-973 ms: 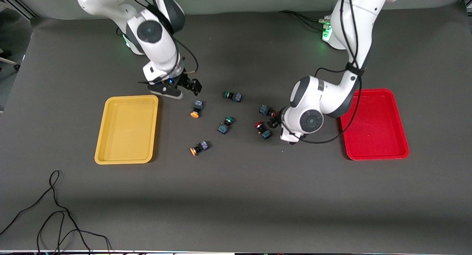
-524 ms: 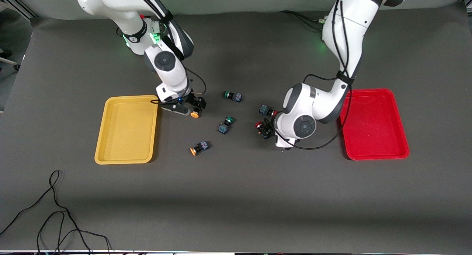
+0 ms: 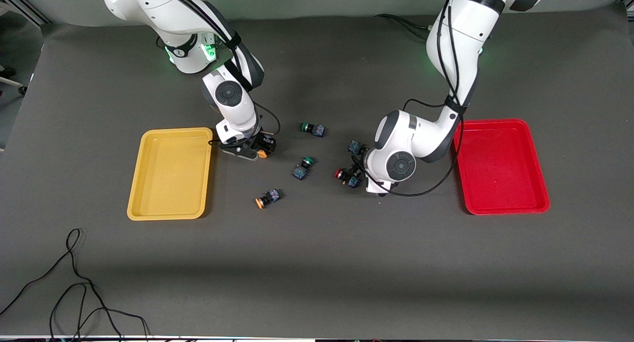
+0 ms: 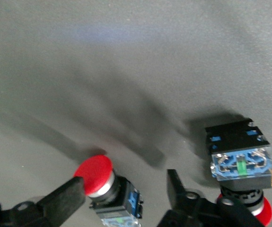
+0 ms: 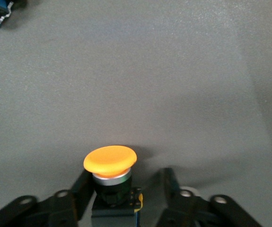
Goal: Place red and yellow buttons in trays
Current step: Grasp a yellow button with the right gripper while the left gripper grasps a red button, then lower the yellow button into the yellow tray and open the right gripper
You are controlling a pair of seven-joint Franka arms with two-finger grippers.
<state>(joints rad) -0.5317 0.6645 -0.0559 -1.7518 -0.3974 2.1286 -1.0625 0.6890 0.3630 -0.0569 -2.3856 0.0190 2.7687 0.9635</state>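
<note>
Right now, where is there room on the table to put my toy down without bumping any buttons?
The wide bare stretch of mat nearer the camera than the yellow tray and the red tray is free. Both trays are empty too. The middle is crowded: the right gripper straddles a yellow button, the left gripper a red button, with green buttons between them.

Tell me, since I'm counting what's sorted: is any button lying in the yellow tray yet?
No: the front view shows the yellow tray bare inside, and both orange-capped buttons lie on the mat beside it.
</note>
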